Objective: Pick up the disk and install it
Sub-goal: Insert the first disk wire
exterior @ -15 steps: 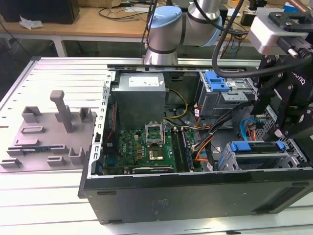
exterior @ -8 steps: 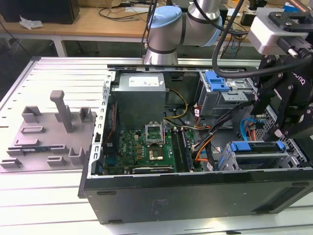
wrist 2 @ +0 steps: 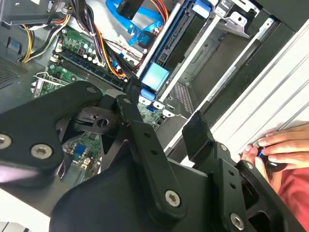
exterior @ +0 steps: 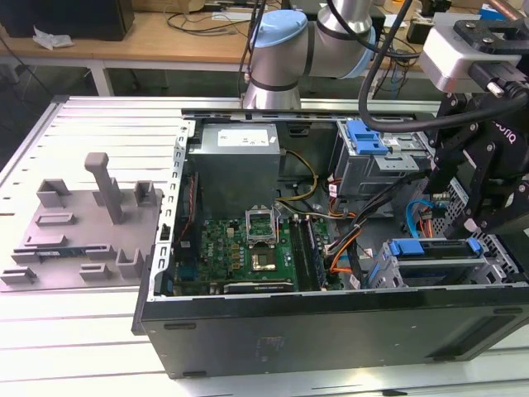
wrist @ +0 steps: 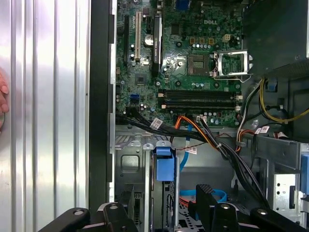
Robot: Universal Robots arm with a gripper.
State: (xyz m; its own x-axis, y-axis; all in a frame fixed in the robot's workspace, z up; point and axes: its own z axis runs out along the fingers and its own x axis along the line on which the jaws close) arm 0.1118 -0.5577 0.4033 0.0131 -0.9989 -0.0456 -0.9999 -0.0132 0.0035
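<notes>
Disk (exterior: 434, 248) sits in drive cage (exterior: 502, 260); jaws apart above it

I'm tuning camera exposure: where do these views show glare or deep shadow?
In the second wrist view the ribbed metal table glares white; in the first wrist view it is bright too, while the power supply box sits in shadow; the exterior view has glare on the table and deep shadow under the bench.

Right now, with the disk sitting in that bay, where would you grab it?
Probably by its blue carrier frame, coming down from above. The disk seems to stand on edge in the drive bay, so that top edge is the free part for the open gripper to straddle.
</notes>
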